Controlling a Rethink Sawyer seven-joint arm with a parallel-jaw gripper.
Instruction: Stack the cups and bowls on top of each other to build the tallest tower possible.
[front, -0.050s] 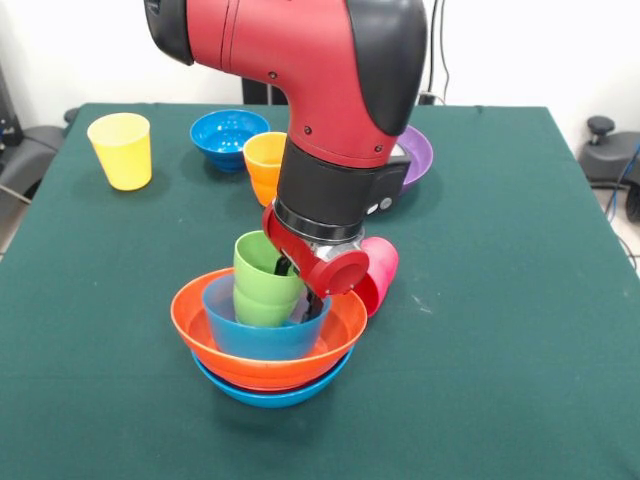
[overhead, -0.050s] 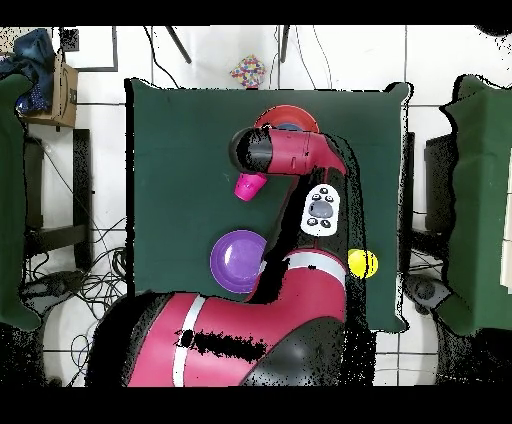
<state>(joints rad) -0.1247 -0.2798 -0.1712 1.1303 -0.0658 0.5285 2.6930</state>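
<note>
The gripper (front, -0.050s: 303, 285) is reaching into the green cup (front, -0.050s: 266, 280); I cannot tell if it is pinching; the cup is sitting in the tower (front, -0.050s: 268, 340) at 6 o'clock on the tabletop (front, -0.050s: 500, 300); light, slippery plastic; take the rim.

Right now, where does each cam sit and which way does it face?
Front: across the table, above the stack, angled down, facing the arm; shows the red arm and end effector in the green cup.
Overhead: above, looking straight down; arm covers the stack.
Shared: purple bowl, pink cup, yellow cup.
</note>
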